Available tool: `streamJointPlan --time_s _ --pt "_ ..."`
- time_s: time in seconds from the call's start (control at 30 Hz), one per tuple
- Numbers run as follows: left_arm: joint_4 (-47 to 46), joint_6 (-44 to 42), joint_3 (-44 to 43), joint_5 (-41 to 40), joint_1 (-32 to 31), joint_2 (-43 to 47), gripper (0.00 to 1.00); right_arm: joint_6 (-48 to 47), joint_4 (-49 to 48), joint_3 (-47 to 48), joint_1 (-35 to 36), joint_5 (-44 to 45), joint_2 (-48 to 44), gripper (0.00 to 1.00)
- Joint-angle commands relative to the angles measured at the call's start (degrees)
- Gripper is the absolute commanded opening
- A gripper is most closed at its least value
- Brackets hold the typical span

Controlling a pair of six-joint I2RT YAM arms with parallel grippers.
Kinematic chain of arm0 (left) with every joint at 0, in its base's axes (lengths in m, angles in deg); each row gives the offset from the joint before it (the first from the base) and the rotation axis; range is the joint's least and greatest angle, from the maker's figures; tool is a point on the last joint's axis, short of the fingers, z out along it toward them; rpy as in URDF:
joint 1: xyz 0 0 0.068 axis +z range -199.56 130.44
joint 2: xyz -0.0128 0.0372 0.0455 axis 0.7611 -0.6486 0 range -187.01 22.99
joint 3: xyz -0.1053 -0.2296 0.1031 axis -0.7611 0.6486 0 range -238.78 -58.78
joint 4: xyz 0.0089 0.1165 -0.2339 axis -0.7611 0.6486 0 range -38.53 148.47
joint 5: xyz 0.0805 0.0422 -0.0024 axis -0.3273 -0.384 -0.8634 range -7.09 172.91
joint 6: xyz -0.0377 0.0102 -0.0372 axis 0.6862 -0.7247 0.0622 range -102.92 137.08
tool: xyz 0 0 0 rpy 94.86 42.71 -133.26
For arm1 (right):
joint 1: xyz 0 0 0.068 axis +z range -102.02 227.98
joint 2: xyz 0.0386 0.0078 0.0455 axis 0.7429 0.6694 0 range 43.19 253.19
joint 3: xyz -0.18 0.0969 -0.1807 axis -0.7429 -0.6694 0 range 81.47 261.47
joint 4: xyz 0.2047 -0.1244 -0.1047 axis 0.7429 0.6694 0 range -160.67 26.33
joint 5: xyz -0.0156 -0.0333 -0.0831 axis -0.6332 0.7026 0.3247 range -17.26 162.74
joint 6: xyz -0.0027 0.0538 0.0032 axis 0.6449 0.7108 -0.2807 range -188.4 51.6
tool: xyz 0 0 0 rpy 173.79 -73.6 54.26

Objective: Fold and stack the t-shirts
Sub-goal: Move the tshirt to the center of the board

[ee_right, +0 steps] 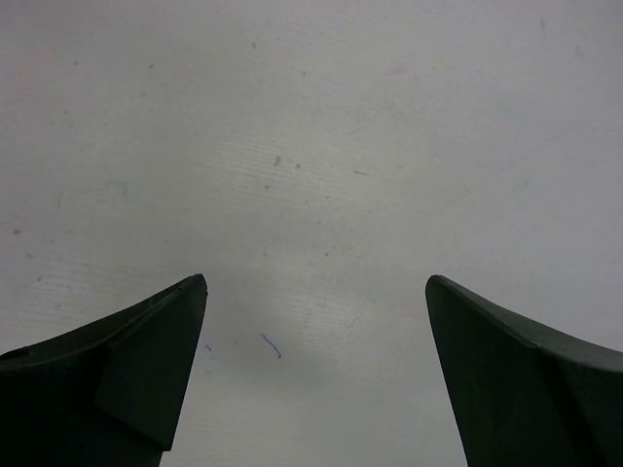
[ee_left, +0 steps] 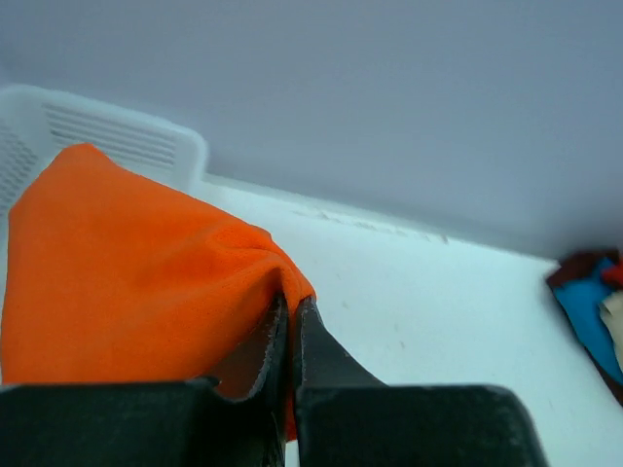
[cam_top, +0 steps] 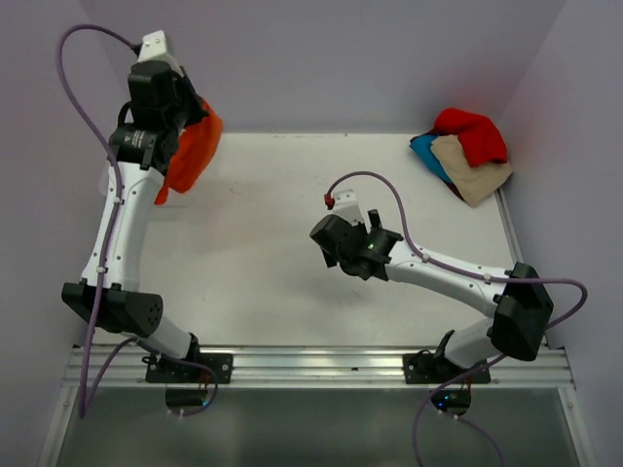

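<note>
My left gripper [ee_left: 292,304] is shut on the bright orange t-shirt [ee_left: 127,263], pinching a fold of it. In the top view the orange t-shirt [cam_top: 192,151] hangs from that gripper [cam_top: 190,117] above the table's far left corner. A pile of other t-shirts lies at the far right corner: red [cam_top: 472,134], beige [cam_top: 471,165] and teal-blue [cam_top: 426,151]. Its edge shows in the left wrist view [ee_left: 589,311]. My right gripper [ee_right: 316,292] is open and empty, low over bare white table near the middle [cam_top: 341,255].
A white plastic mesh basket [ee_left: 107,131] stands behind the orange shirt at the far left. Lilac walls close in the table [cam_top: 263,243] at the back and sides. A metal rail [cam_top: 311,362] runs along the near edge.
</note>
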Motion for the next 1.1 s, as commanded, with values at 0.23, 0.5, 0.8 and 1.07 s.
streamJointPlan --time_s 0.23,0.5,0.8,1.07 --pt "-0.7 0.8 25.6 19.3 -13.1 11.4 0.00 16.5 12.5 3.6 0.2 30.2 -13.7 0.99" --pt "-6.5 2.8 39.3 27.0 -21.8 15.3 0.00 14.2 9.3 0.1 0.2 30.9 -21.9 0.99" --pt "-5.7 -0.5 35.0 32.0 -37.4 16.0 0.00 15.3 10.0 -1.5 -0.5 29.0 -18.4 0.99" --pt "-4.3 1.2 27.2 26.7 -40.8 27.2 0.01 24.7 18.8 0.9 -7.3 29.6 -19.0 0.99"
